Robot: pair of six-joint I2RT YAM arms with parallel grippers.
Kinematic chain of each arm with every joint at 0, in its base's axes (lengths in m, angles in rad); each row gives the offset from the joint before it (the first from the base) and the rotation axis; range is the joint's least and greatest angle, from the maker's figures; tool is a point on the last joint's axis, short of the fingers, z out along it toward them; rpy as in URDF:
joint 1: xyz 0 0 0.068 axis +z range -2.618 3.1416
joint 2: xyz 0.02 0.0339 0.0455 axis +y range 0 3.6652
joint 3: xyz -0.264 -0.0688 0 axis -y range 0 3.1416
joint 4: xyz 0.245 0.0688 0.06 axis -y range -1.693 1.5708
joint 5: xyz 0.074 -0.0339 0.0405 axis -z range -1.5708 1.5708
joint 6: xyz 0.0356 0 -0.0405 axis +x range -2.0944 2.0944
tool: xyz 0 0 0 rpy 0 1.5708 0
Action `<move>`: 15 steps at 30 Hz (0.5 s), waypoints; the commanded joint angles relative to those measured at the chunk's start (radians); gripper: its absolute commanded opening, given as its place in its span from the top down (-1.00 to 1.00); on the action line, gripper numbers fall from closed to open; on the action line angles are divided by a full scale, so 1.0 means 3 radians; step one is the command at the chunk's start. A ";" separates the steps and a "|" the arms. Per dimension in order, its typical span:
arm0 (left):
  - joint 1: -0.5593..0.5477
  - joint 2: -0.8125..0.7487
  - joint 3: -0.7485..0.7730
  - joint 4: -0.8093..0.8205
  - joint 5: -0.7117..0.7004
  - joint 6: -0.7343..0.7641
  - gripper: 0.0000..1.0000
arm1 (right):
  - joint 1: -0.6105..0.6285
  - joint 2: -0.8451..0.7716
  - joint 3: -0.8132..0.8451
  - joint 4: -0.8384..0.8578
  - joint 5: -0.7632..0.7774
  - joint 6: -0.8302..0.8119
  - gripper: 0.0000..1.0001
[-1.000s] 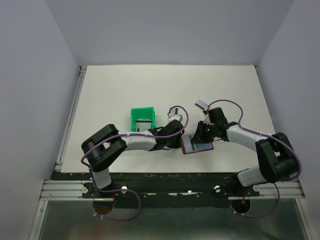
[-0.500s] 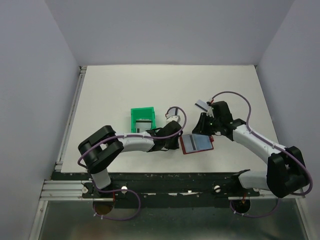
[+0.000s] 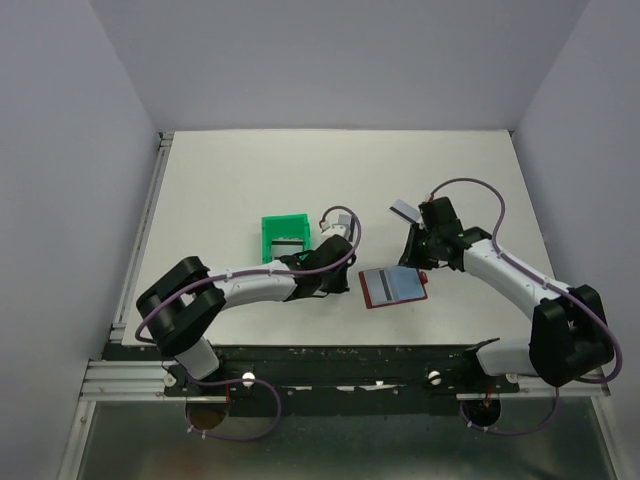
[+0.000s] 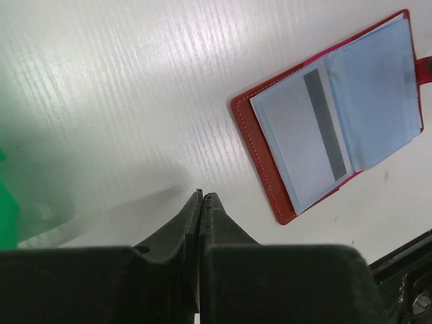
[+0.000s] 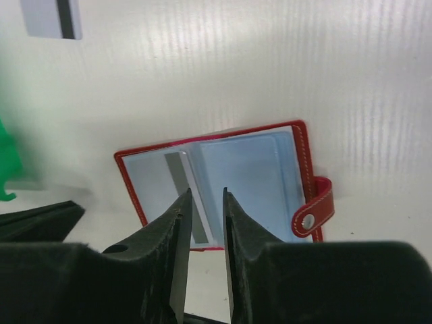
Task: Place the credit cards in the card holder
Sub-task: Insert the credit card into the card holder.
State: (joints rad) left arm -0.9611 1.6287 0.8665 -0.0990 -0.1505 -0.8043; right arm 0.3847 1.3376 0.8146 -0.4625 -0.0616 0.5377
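Tabletop (image 3: pixel 300 170), white, carries everything, with 2 arms reaching in from its near edge. Lying low over the surface, the left arm (image 3: pixel 250 285) stretches rightward, while the right arm (image 3: pixel 510 280) bends leftward toward the middle.

Left of centre sits a green tray (image 3: pixel 285 220), just behind the left wrist. It holds what looks like 1 grey card (image 3: pixel 288 247) with a dark stripe, though the top view is too small to be sure.

Between the 2 grippers the card holder (image 3: pixel 393 287) lies open and flat on the table, with its red rim around pale blue pockets. Its snap strap (image 5: pixel 314 212) sticks out from one side. On one half of it rests 1 credit card (image 4: pixel 304 142) with a grey stripe. Another loose card (image 3: pixel 403 211) lies on the table beyond the right wrist, apart from the holder.

The left gripper (image 4: pixel 201 197) has its fingers pressed together on nothing, near the holder's red edge but not touching it. Hanging over the holder, the right gripper (image 5: pixel 204 196) has its fingers a narrow slit apart, with nothing between them.
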 commanded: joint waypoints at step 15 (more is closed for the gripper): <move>-0.0212 0.0359 0.0563 0.0627 0.0594 0.0477 0.80 | 0.0016 0.0353 -0.0057 -0.0406 0.0563 0.0319 0.62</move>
State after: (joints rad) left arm -1.0035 1.6619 1.0004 0.0566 -0.0372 -0.6750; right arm 0.3851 1.4162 0.8131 -0.5713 0.0685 0.6052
